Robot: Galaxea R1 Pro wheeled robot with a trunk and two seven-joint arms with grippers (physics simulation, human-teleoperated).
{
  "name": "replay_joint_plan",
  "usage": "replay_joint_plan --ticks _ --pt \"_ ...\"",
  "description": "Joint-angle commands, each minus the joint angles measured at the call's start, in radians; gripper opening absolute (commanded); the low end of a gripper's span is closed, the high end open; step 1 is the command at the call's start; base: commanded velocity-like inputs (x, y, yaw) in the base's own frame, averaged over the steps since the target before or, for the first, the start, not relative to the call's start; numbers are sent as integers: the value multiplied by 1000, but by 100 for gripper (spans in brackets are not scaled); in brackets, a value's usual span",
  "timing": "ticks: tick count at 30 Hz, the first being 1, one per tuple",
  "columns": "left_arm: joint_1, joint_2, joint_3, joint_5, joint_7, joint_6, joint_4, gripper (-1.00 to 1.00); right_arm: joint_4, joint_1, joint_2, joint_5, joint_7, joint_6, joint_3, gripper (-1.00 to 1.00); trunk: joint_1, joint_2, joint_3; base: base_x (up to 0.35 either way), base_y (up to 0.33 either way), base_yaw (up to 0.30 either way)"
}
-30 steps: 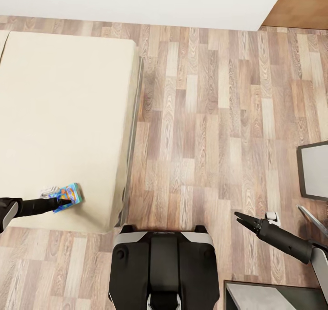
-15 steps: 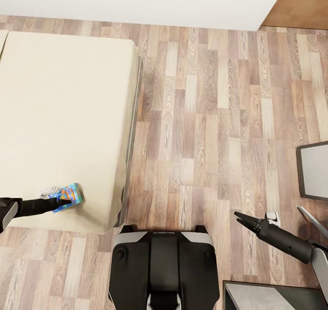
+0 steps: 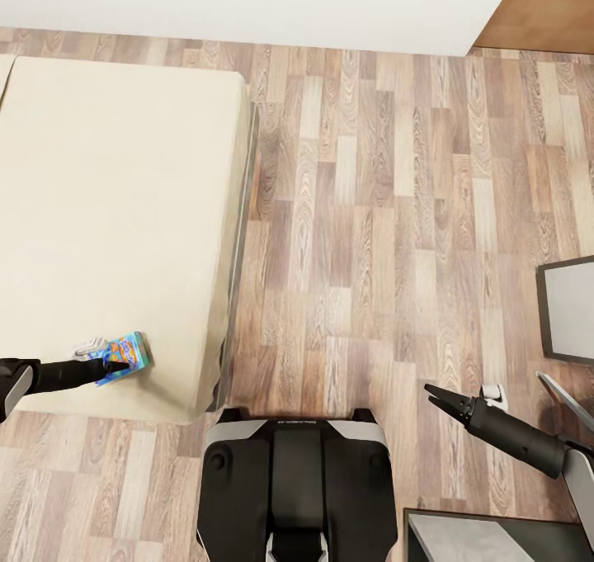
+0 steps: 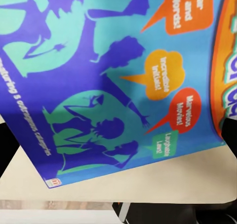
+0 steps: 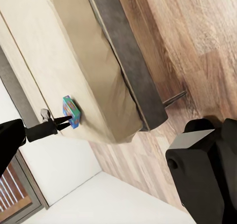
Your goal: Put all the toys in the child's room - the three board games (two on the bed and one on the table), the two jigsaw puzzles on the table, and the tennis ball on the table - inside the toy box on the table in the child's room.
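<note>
One light blue cartoon-printed flat game box [image 3: 124,357] is held above the large beige mattress [image 3: 107,207], the left gripper [image 3: 118,367] pinching it (right gripper [image 3: 435,395] hanging, fingers apart).

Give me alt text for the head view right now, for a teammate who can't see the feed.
The left gripper reaches over the near corner of the beige bed, its jaws holding a light blue board game above it. The right gripper hangs over the wood floor with nothing in it, and the robot's dark base sits at the bottom centre.
</note>
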Motion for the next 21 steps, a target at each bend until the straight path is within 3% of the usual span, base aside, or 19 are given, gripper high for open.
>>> replay_joint_plan --ticks 1,21 --pt "1 -42 4 2 -4 9 0 100 0 0 0 2 4 3 -1 100 1 -1 -1 0 0 0" --pt "1 -41 4 2 -13 9 0 100 0 0 0 2 2 2 0 100 1 -1 -1 0 27 0"
